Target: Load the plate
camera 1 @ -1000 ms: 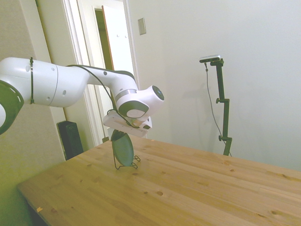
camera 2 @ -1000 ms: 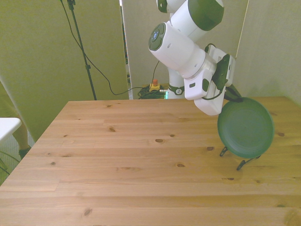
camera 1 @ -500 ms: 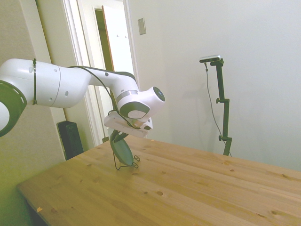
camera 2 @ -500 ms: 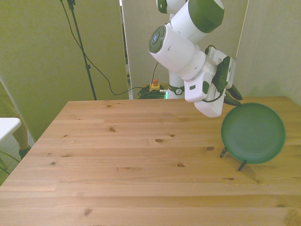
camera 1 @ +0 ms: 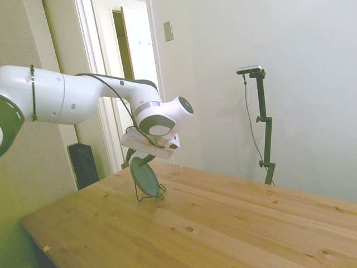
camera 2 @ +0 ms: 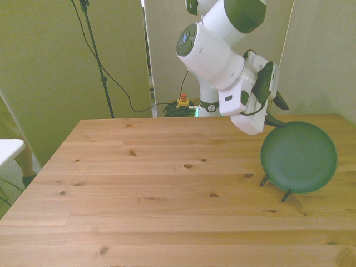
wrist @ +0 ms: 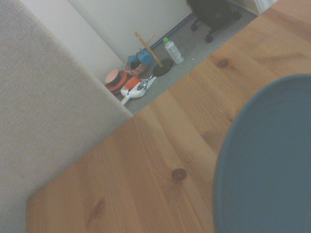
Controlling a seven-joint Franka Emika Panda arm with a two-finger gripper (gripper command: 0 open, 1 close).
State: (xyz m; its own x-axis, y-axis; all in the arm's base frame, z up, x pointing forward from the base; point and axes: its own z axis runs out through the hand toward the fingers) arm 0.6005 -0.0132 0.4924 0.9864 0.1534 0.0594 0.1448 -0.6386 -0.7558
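A: Item one, the gripper (camera 2: 284,115)?

B: It is recorded at the upper right of the front view, hung from the white arm (camera 2: 214,53). Its two dark fingers (camera 2: 280,100) are seen spread apart, with nothing pinched between them. In the side view the gripper (camera 1: 139,159) is placed left of centre, just above the plate.

A: Is contact with the plate noted?

B: The lower finger is seen close to the plate's upper rim. Whether it touches cannot be settled from these views; a small gap is perhaps shown.

A: Item two, the plate (camera 2: 300,158)?

B: It is entered as round and teal grey-green, stood on edge near the right border of the front view with its face turned toward the camera. It is carried by a thin black wire rack (camera 2: 285,194), whose feet are seen under its lower edge. In the side view the plate (camera 1: 144,178) is shown nearly edge-on and leaned slightly in the rack (camera 1: 159,194). In the wrist view a blurred part of the plate (wrist: 272,165) is seen.

A: Item three, the support?

B: The rack is set on the wooden table (camera 2: 167,183), toward the right edge in the front view.

A: Surroundings?

B: In the wrist view a plastic bottle (wrist: 173,51) is listed on the floor beyond the table.
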